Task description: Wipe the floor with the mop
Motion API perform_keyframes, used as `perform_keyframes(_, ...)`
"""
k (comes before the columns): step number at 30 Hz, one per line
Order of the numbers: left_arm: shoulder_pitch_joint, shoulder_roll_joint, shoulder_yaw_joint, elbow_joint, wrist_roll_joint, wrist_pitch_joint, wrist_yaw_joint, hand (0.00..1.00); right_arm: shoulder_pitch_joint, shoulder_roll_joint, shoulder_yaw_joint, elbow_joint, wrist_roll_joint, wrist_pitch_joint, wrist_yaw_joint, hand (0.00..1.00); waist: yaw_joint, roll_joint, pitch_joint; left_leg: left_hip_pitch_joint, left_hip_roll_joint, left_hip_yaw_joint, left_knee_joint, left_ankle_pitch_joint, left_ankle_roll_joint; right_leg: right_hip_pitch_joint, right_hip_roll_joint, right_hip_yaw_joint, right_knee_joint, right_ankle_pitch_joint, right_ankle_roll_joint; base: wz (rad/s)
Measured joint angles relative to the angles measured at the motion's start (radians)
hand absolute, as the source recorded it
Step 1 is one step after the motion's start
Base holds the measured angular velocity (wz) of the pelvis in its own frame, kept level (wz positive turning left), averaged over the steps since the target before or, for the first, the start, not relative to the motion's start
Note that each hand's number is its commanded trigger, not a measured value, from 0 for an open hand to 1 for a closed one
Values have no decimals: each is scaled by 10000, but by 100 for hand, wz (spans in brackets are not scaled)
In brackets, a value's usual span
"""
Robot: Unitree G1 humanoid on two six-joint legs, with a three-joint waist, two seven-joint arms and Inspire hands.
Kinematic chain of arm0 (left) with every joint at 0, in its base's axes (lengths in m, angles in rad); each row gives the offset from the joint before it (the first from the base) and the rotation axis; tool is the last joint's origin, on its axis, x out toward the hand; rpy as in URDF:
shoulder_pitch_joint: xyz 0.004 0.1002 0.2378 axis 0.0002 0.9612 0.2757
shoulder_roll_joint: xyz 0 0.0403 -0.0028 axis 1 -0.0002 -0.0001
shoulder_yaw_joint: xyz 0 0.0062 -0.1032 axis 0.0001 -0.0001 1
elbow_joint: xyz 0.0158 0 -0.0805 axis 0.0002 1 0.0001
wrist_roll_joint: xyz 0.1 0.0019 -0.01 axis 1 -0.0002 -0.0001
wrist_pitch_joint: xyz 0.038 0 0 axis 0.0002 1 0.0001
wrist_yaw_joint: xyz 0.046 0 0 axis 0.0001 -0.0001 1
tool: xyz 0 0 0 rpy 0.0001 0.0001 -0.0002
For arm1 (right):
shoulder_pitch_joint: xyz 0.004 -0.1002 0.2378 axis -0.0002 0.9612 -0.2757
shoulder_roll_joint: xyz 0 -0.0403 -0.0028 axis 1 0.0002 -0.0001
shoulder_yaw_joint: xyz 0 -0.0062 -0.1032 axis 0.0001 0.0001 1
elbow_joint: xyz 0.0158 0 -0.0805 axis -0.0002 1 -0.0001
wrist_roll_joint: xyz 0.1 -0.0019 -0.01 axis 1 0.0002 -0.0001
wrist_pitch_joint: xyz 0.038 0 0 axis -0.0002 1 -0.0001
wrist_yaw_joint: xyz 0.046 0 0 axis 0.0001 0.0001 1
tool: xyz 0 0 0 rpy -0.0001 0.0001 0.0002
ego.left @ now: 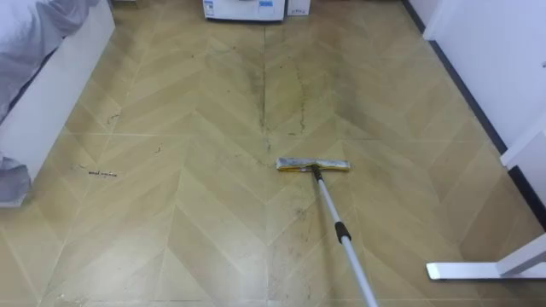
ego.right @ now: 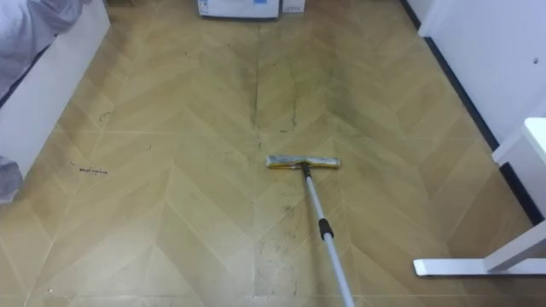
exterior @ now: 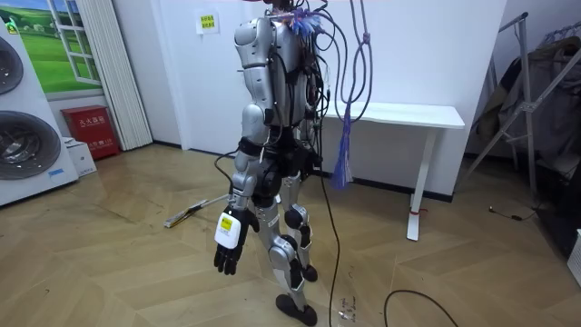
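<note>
Okay, robot stands upright on the wood floor (ego.left: 196,213), in the middle of the room. It faces the room view's left, toward a washing machine (exterior: 23,136). A white table (exterior: 399,115) stands against the wall on its far side.

The left hand (exterior: 227,250) hangs at its side, near the camera. Its fingers are loose and point down, and there is nothing in them.

In the eye views the mop head (ego.left: 313,165) lies flat on the floor ahead of the robot, about mid-frame, crosswise. Its pole (ego.left: 345,239) slants from the head down to the lower right and runs out of the bottom edge. I cannot tell what grips its upper end.

Dark streaks mark the boards just beyond the mop head. A few dark specks (ego.left: 102,174) lie well off to its left.

White furniture (ego.left: 60,77) with a grey cloth (ego.left: 34,26) on it runs along the left edge. The table foot (ego.left: 486,270) sits on the floor at lower right, apart from the pole.
</note>
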Motion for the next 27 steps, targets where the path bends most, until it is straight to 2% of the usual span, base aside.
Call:
perform_keyframes(6, 16, -6, -8, 10, -22, 16, -62, 0, -46, 0, 17, 100, 20, -7, -9, 100, 19, 36, -24, 3, 4, 16, 1, 1, 1, -1, 6, 13, -3, 0, 0, 0)
perform_keyframes(19, 13, -8, -6, 5, -12, 16, -180, 0, -61, 1, 10, 139, 44, -7, -50, 100, 20, 19, -13, 3, 2, 2, 1, 1, 1, -1, 1, 10, 2, 0, 0, 0)
perform_keyframes(27, 64, -11, -14, 17, -13, 64, -191, 0, -82, 4, 3, 190, 42, -7, -54, 100, 9, 81, -45, 3, 3, -9, 3, 1, 2, -2, 7, 28, 2, 0, 0, 0)
